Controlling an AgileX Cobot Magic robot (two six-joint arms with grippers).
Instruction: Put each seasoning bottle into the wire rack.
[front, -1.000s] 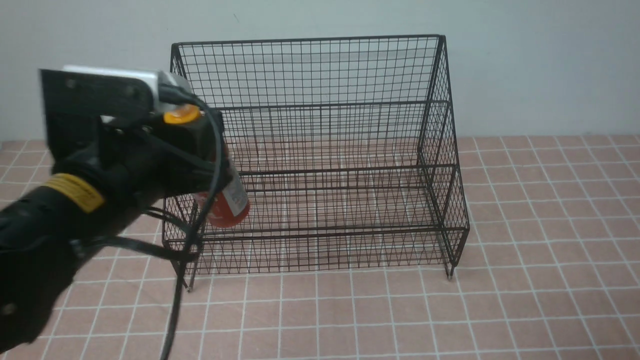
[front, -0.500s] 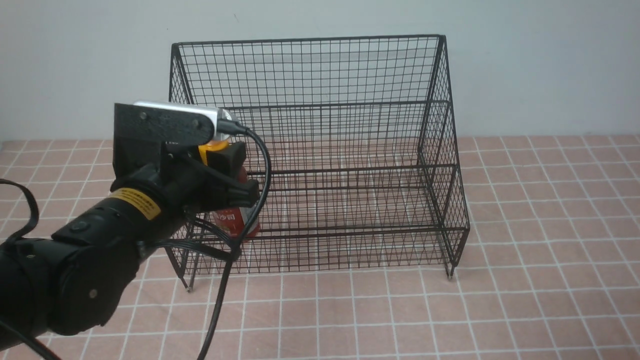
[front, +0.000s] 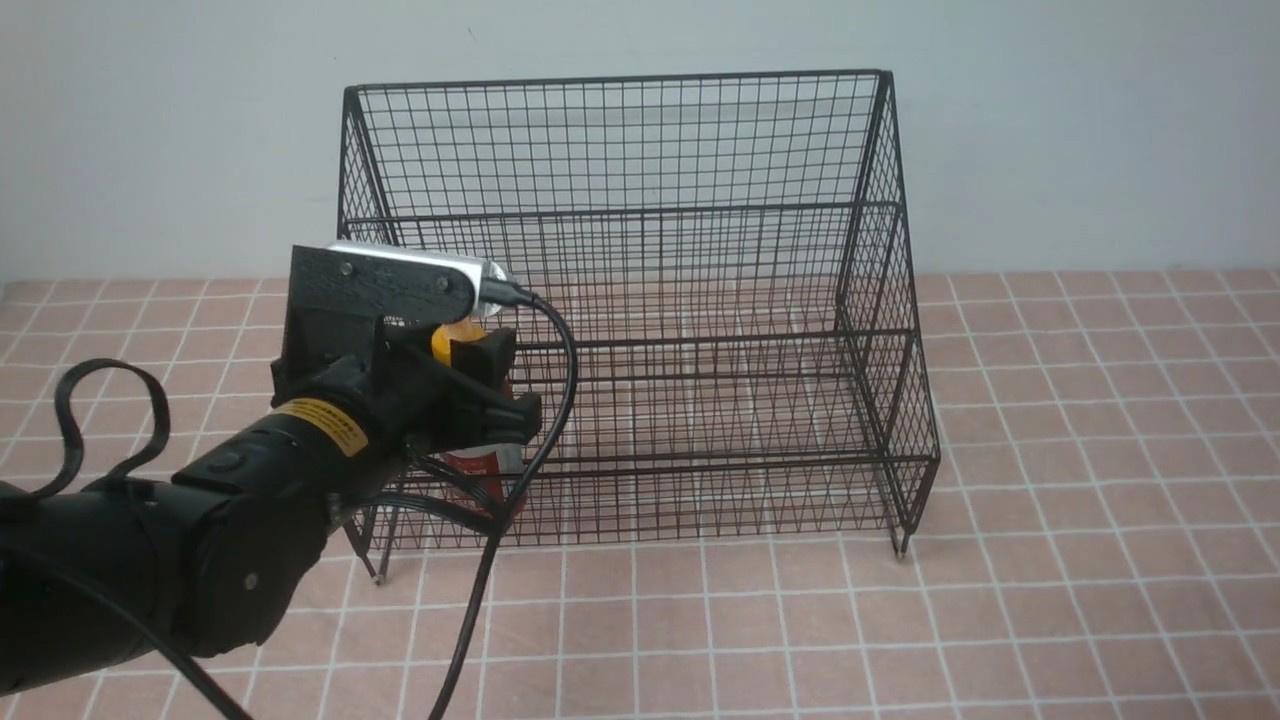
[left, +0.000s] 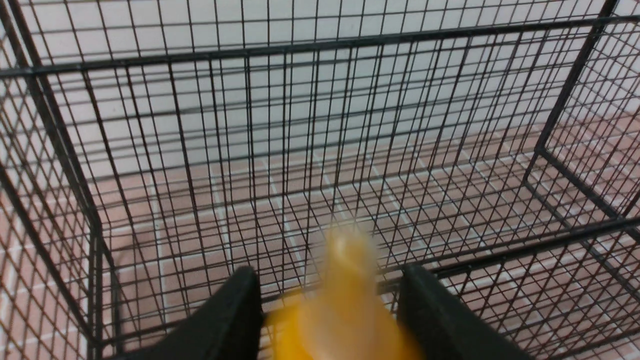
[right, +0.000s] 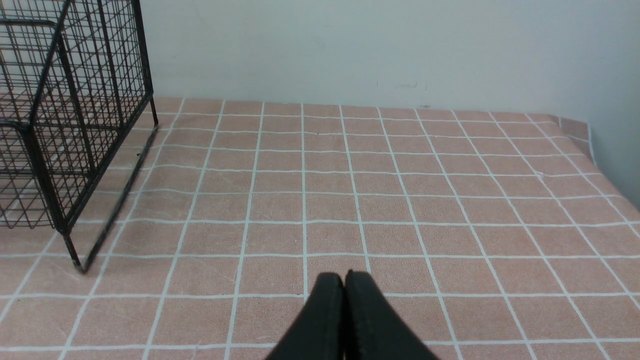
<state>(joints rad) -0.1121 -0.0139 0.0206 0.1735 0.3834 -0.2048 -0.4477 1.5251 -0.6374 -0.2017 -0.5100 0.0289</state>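
The wire rack (front: 860, 300) stands at the back middle of the tiled table. My left gripper (front: 497, 392) is opening around the seasoning bottle (front: 482, 466), which is upright at the rack's front left corner. The bottle's red base sits low over the front tier, and its yellow cap (front: 452, 338) shows above the fingers. In the left wrist view the blurred yellow cap (left: 345, 300) sits between the two black fingers of the left gripper (left: 330, 280), with the rack's mesh (left: 300, 47) all round. My right gripper (right: 344, 278) is shut and empty above bare tiles.
The rack's right side and foot (right: 60, 150) show in the right wrist view, to the side of the right gripper. A grey wall runs behind the table. The left arm's cable (front: 500, 560) hangs in front of the rack's left foot.
My left arm has moved right and downward with the bottle, bringing it from beside the rack's left edge into the lower front left part. The right arm is out of the front view.
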